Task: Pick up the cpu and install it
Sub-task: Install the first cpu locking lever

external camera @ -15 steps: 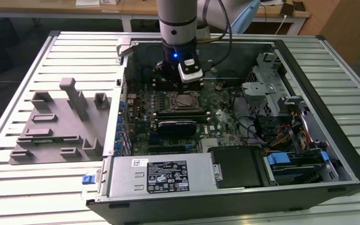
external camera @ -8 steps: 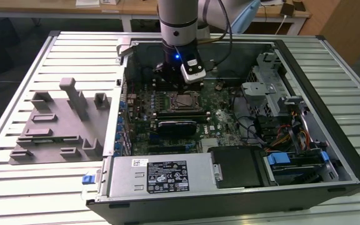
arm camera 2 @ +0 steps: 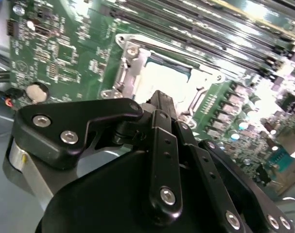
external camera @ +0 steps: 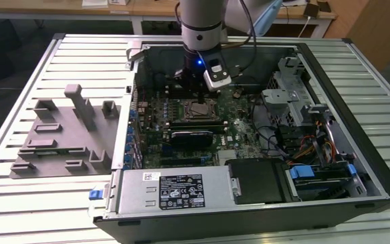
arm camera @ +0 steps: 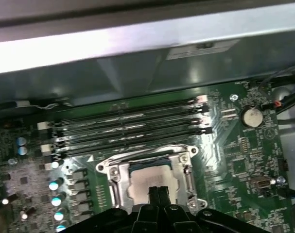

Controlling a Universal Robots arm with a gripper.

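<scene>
The cpu (arm camera: 146,180) lies flat inside the metal-framed socket (arm camera: 113,177) on the green motherboard, its silvery top showing in both wrist views (arm camera 2: 163,80). In the exterior view it is the pale square (external camera: 198,110) in the middle of the open computer case. My gripper (arm camera: 157,192) hangs just above the cpu, its two black fingers pressed together with nothing between them. In the second wrist view, the fingertips (arm camera 2: 160,98) point down at the socket. I cannot tell whether they touch the chip.
Memory slots (arm camera: 128,127) run beside the socket, and a coin battery (arm camera: 251,116) sits further off. The case wall (external camera: 215,47) rises behind the arm. A power supply (external camera: 174,189), drive bays (external camera: 317,173) and cables fill the case. A grey fixture block (external camera: 63,134) stands on the slatted table at the exterior view's left.
</scene>
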